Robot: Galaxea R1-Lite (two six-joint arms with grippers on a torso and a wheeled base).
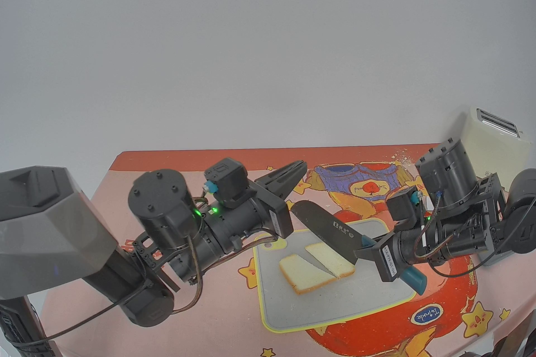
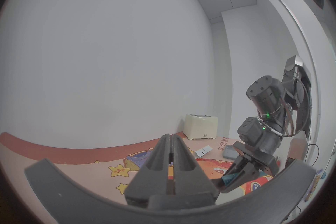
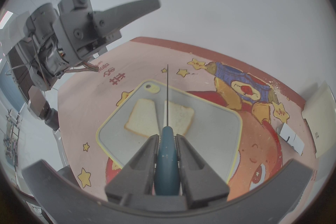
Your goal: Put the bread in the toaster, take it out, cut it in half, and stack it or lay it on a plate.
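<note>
Cutting judged done or nearly so: on the cutting board (image 1: pixel 346 302), the bread (image 1: pixel 315 266) in two halves side by side, a narrow gap between. Keep the right gripper (image 1: pixel 365 252) jaws pinched tight on the teal handle of the knife (image 1: pixel 329 227), with the blade edge-down, in line with that gap and seemingly lifted off the bread. For any crust left uncut at the near end, press straight down along the same line, without sawing sideways, to avoid skidding the halves. Otherwise lift clear and park the blade away from the board. Hold the left gripper (image 1: pixel 293 171), jaws pressed together, above the board's far left corner, off the blade's path. Beneath all, a worktop (image 1: pixel 167 174) under a pink cartoon mat with stars. At its far right corner, a cream toaster (image 1: pixel 499 143). Behind, a plain pale wall.
</note>
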